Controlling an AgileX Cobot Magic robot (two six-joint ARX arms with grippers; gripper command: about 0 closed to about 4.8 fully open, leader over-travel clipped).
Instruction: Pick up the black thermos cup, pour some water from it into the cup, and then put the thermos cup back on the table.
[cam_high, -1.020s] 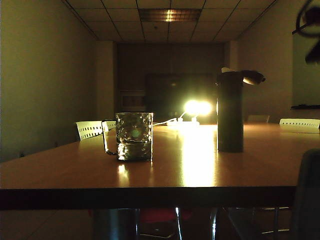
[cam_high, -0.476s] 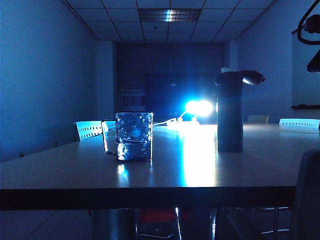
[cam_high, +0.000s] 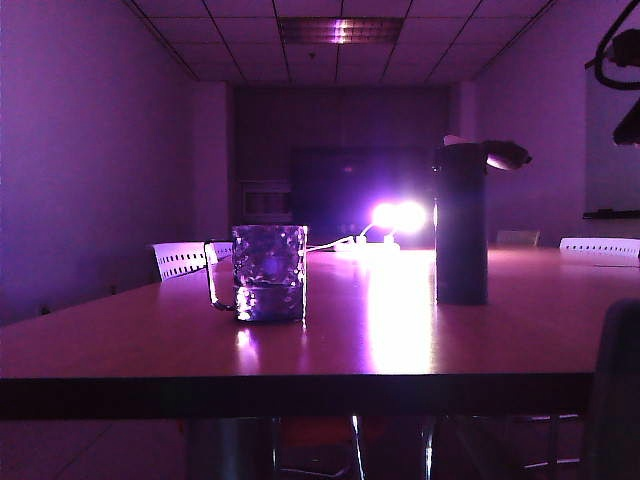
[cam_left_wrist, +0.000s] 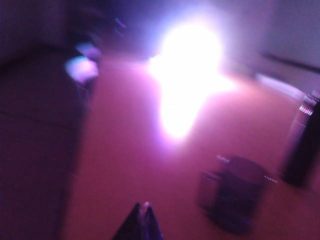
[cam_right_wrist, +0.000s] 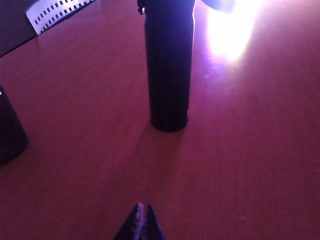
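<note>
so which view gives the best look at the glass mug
The exterior view: the glass mug stands sharp and whole on the table, handle and dimples visible. The left wrist view shows it blurred and dark. The right wrist view catches only a dark shape at the frame edge, probably the mug.

- The exterior camera sits low at the near edge of the table (cam_high: 420, 340), looking level down the room toward the lamp (cam_high: 397, 215).
- The left wrist camera looks down across the tabletop; its picture is blurred.
- The right wrist camera looks down, close to the black thermos cup (cam_right_wrist: 168, 65).
- All three views share the thermos and the cup (cam_high: 268, 272).
</note>
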